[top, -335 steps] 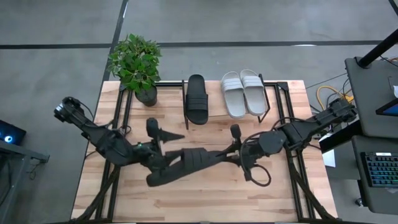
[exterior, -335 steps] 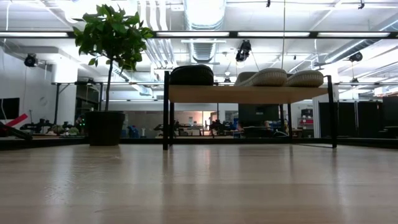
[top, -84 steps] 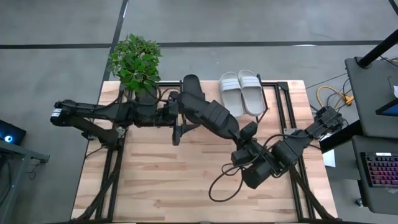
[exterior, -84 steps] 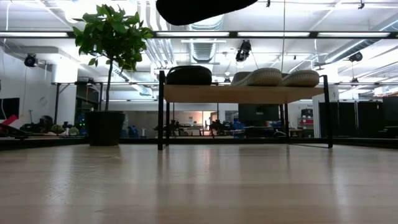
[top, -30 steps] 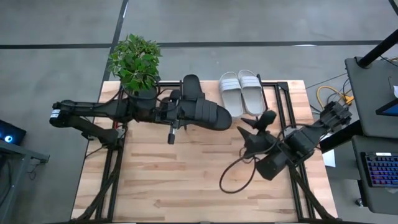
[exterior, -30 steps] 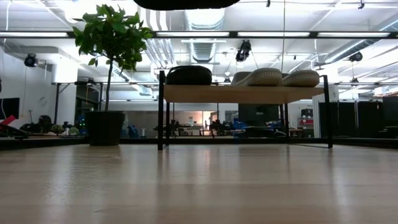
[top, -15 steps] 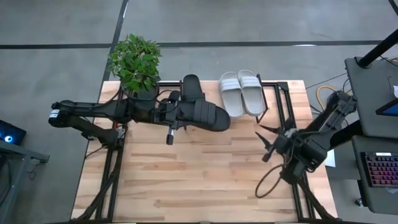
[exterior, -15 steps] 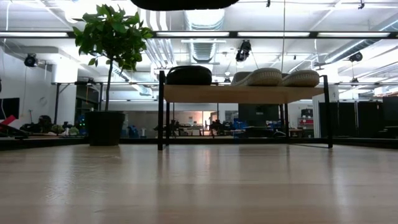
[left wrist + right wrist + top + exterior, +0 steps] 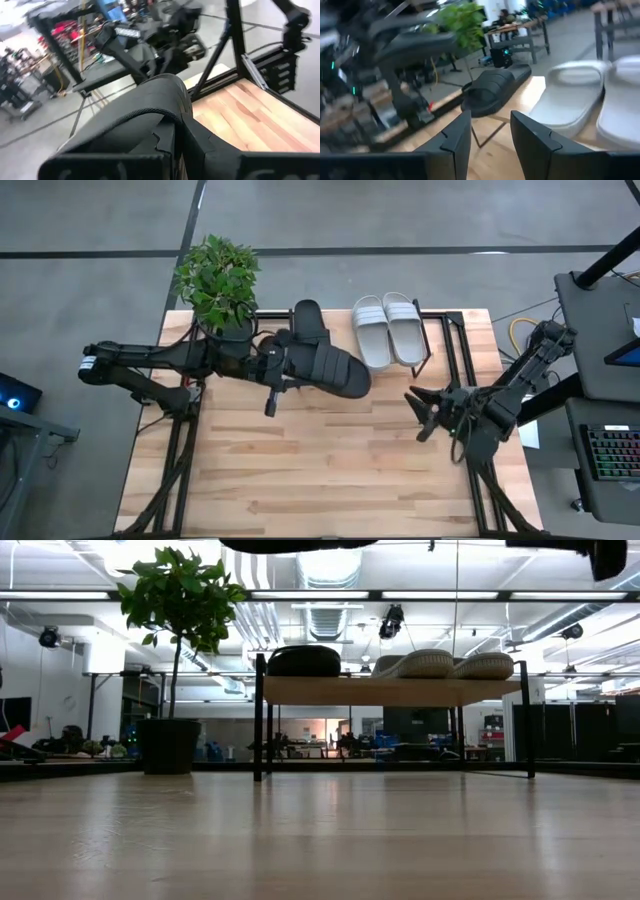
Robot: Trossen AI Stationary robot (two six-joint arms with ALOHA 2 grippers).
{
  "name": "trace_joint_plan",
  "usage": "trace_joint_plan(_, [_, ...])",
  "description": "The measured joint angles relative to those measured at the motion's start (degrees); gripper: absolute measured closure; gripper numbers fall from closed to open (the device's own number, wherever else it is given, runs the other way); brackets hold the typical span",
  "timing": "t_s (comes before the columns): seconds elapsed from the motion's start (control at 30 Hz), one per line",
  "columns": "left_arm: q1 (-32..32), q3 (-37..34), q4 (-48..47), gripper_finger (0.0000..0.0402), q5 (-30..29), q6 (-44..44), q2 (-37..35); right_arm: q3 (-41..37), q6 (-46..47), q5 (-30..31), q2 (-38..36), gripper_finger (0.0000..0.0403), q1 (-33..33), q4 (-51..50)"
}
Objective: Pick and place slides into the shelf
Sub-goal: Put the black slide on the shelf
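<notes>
Tabletop: left gripper (image 9: 283, 363) jaws clamp black slide (image 9: 335, 367); right gripper (image 9: 425, 412) withdrew, jaws apart, empty.

A: What surrounds the wooden table (image 9: 300, 470)?
B: Grey concrete floor (image 9: 400, 215) crossed by dark lines; a potted plant (image 9: 218, 280) at one corner; a keyboard (image 9: 612, 455) on a desk nearby.
A: And overhead?
B: Exposed ducts (image 9: 325, 585); bright ceiling lights.

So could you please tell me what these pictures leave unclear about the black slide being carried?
- Left claw: in the high view, the carried black slide covers its fingertips.
- Carried slide, low view: cut off by the top edge.
- Left wrist view: the slide covers much of the lower frame; the shelf isn't visible.
</notes>
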Motion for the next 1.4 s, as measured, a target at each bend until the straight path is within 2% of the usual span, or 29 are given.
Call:
trace_joint_plan(0.13, [0.00,-0.63,0.25,0.0402,2.40,2.84,0.04,-1.35,-0.59,-1.13,-0.96,0.0268,-2.68,6.41])
trace_joint_plan(0.27, [-0.06,-1.70,-0.14,0.0402,2.43,3.85,0.35,-1.35,-8.97,-9.47,-1.56,0.0266,-5.62,11.11])
trace_joint_plan(0.33, [-0.04,-2.09,0.17,0.0402,2.42,3.85,0.35,-1.36,-18.12,-18.94,-1.32,0.0266,-7.82,16.42])
trace_joint_plan(0.47, [-0.03,-2.57,0.47,0.0402,2.37,4.03,0.21,-1.37,-37.34,-42.57,-0.55,0.0266,-12.65,30.71])
trace_joint_plan(0.53, [-0.03,-2.57,0.45,0.0402,2.40,4.31,0.12,-1.37,-42.68,-49.69,-0.98,0.0266,-15.25,34.03])
trace_joint_plan(0.67, [-0.02,-2.68,0.55,0.0402,2.40,5.44,0.02,-1.49,-46.04,-58.78,-2.60,0.0272,-22.19,34.44])
trace_joint_plan(0.8, [0.02,-3.17,0.47,0.0402,2.42,8.24,0.01,-1.67,-45.29,-76.15,-3.13,0.0278,-32.08,36.07])
trace_joint_plan(0.87, [0.20,-3.32,0.50,0.0402,2.55,10.07,0.00,-1.67,-45.37,-81.77,-3.19,0.0281,-36.33,37.09])
trace_joint_plan(0.93, [0.69,-3.36,0.61,0.0401,3.92,11.59,0.02,-1.67,-46.21,-84.19,-3.38,0.0283,-39.41,37.11])
trace_joint_plan(1.1, [3.05,-3.39,1.97,0.0401,14.03,14.09,0.11,-1.67,-47.70,-84.53,-4.10,0.0290,-41.71,34.92])
trace_joint_plan(1.27, [6.10,-3.65,2.11,0.0401,24.35,14.88,0.46,-1.38,-52.72,-88.32,-7.09,0.0296,-39.48,34.19])
trace_joint_plan(1.4, [8.27,-3.78,3.82,0.0401,34.73,16.11,1.48,-0.53,-60.19,-90.54,-9.54,0.0299,-35.87,33.61])
